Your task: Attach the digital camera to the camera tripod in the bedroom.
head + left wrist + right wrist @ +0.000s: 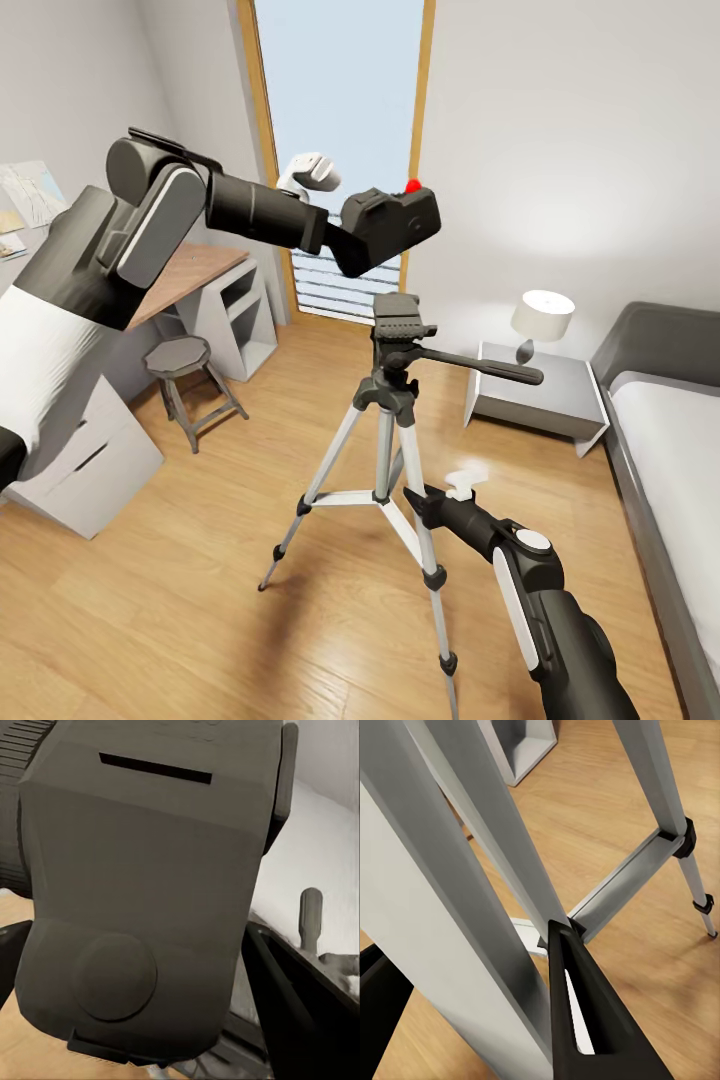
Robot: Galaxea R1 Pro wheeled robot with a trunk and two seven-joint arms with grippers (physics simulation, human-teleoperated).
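Note:
My left gripper [345, 240] is shut on the digital camera [392, 222], a chunky matte-black body with a round red button on top. I hold it tilted in the air, a short gap above the black head [403, 322] of the camera tripod [385, 440]. The tripod stands upright on the wood floor with its pan handle [482, 368] pointing right. In the left wrist view the camera's underside [142, 892] sits between my fingers [292, 1020]. My right gripper [415, 497] is low at the tripod, closed around a silver leg [472, 907] just above the cross brace [622, 881].
A grey round stool [180, 358] and a wood-topped desk [195, 272] stand left of the tripod, with a white drawer unit [85, 470] nearer me. A nightstand [545, 400] with a lamp [542, 318] and the grey bed [665, 400] are at the right. The tall window [340, 100] is behind.

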